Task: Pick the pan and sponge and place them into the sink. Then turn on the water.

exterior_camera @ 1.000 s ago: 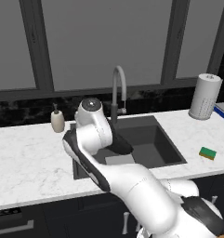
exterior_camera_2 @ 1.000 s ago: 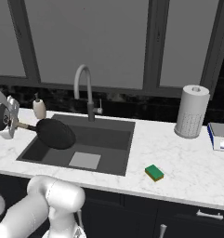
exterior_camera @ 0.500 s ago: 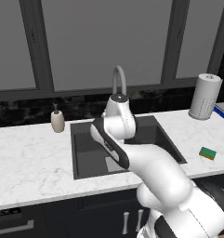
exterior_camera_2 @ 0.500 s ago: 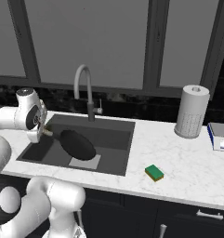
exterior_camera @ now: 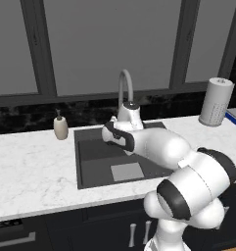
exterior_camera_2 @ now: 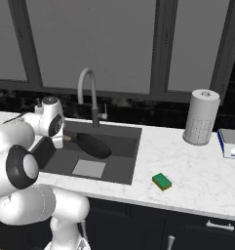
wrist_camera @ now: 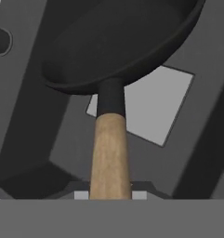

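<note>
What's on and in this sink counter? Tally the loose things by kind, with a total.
Pans: 1, the pan, over the sink
Sponges: 1, the sponge
Soap dispensers: 1, the soap dispenser
Paper towel rolls: 1, the paper towel roll
Other things: 1, the blue-edged thing
Total: 5

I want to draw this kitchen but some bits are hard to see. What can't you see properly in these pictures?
- Pan: in the left base view the white arm hides it.
- End effector: in the hand view its fingertips are cut off at the bottom edge, below the wooden handle.
- Sink: the arm covers its right half in the left base view.
- Blue-edged thing: cut off by the right edge of the right base view.
</note>
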Controlling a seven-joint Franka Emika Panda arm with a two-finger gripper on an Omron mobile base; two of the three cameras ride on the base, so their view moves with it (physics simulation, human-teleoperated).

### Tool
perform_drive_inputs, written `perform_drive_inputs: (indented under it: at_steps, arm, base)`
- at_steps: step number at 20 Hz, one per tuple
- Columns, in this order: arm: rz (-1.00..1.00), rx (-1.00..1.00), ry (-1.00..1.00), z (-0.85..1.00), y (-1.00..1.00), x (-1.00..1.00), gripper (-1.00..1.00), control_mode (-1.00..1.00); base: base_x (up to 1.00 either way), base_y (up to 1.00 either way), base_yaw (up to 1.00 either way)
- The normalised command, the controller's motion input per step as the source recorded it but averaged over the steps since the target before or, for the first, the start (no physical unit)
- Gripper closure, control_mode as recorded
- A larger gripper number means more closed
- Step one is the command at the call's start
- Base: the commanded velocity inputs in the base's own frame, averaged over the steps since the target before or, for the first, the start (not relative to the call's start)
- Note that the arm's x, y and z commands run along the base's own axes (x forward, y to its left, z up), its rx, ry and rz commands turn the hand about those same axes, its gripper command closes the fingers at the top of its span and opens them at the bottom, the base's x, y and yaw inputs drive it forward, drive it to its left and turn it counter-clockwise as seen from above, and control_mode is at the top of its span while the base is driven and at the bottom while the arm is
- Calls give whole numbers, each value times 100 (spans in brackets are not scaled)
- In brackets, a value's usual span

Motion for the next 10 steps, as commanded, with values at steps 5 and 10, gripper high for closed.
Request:
perform_drive_inputs:
  at_steps: [5, 10]
  arm:
    - [2, 0, 1, -38, -2, 52, 100, -100]
    - [-3, 0, 0, -46, 14, 24, 100, -100]
  base:
    - [0, 0, 0]
    - [0, 0, 0]
